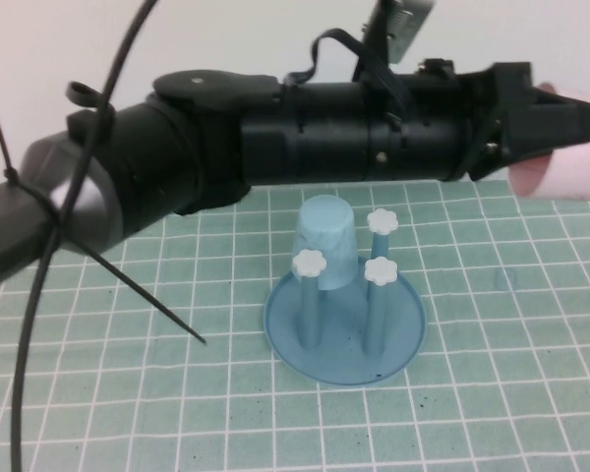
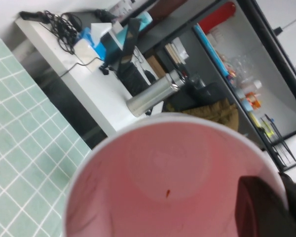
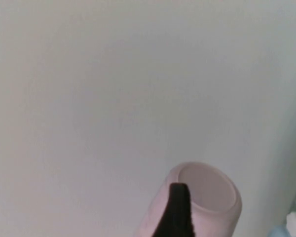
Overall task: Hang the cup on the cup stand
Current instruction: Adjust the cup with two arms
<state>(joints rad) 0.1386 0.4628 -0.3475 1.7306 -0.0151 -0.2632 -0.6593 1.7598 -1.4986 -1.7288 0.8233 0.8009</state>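
The cup [image 1: 560, 169] is pale pink and held on its side in the air at the far right, above and right of the cup stand [image 1: 405, 324]. My left gripper [image 1: 570, 133] is shut on its wall. In the left wrist view one finger [image 2: 259, 207] lies inside the cup [image 2: 163, 177], whose mouth faces the camera. The right wrist view shows the cup's base [image 3: 207, 192] against a pale wall, a dark finger [image 3: 177, 212] along its side, and a white knob of the stand [image 3: 293, 222]. My right gripper is out of the high view and holds nothing that shows.
A light blue cup [image 1: 326, 241] sits upside down on the stand's back peg. Three pegs with white flower knobs [image 1: 382, 268] stand bare. My left arm [image 1: 305, 128] stretches across above the stand's far side, its cables [image 1: 39, 295] hanging at front left. A green gridded mat [image 1: 492, 393] covers the table.
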